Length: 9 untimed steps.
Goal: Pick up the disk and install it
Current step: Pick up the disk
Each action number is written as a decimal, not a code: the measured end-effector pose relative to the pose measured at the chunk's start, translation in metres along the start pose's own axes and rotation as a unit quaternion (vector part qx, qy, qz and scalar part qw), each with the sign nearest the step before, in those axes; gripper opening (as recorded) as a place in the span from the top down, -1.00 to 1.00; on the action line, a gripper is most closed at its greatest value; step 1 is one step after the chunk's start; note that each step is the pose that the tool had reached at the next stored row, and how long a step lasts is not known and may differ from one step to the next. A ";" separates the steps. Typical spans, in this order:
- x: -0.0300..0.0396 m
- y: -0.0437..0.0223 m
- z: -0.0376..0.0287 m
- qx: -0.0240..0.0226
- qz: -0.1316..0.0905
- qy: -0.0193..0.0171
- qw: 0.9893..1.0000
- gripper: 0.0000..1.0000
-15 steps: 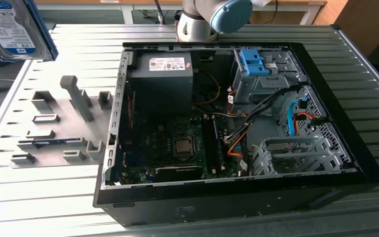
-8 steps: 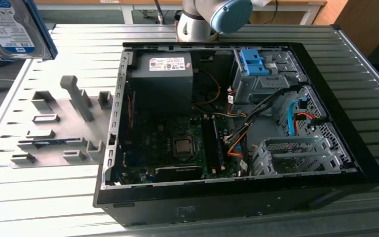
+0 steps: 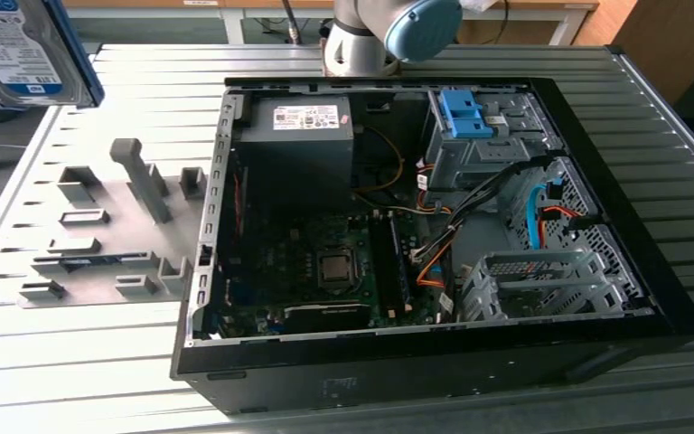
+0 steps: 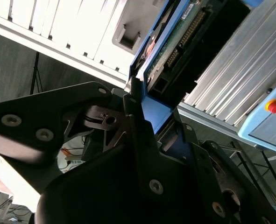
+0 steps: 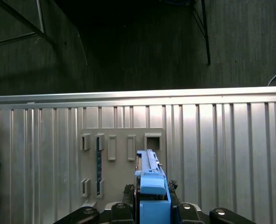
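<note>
The disk [image 3: 19, 47], a silver hard drive with a white-and-blue label and blue side rails, hangs in the air at the exterior view's upper left, above the table's corner. In the first wrist view the disk [image 5: 150, 184] shows edge-on, its blue rail rising between the dark fingers of my gripper [image 5: 152, 207]. The second wrist view shows the disk's [image 4: 175, 42] green circuit-board side and connector. There my gripper [image 4: 145, 109] is shut on the blue rail end.
An open black computer case [image 3: 672, 307] lies on the slatted metal table [image 3: 82, 362]. Inside are a black power supply [image 3: 293, 136], a blue bracket [image 3: 465, 113] on the drive cage and a grey cage [image 3: 540, 280]. A grey fixture plate [image 3: 106, 226] with holders lies beside the case.
</note>
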<state>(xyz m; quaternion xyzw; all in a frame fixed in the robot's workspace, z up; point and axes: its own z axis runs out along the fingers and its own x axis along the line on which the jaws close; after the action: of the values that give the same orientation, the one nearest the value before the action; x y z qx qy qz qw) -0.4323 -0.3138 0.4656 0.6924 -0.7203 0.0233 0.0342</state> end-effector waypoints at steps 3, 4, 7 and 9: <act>0.0000 0.0000 -0.0011 0.000 0.000 0.000 1.000 0.27; 0.0000 0.0000 -0.0014 0.000 0.000 0.000 1.000 0.27; 0.0000 0.0000 -0.0025 0.000 0.000 0.001 1.000 0.27; 0.0000 0.0001 -0.0032 0.000 0.000 0.001 1.000 0.27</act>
<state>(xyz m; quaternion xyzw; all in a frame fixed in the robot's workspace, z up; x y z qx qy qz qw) -0.4323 -0.3136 0.4688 0.6924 -0.7203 0.0241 0.0349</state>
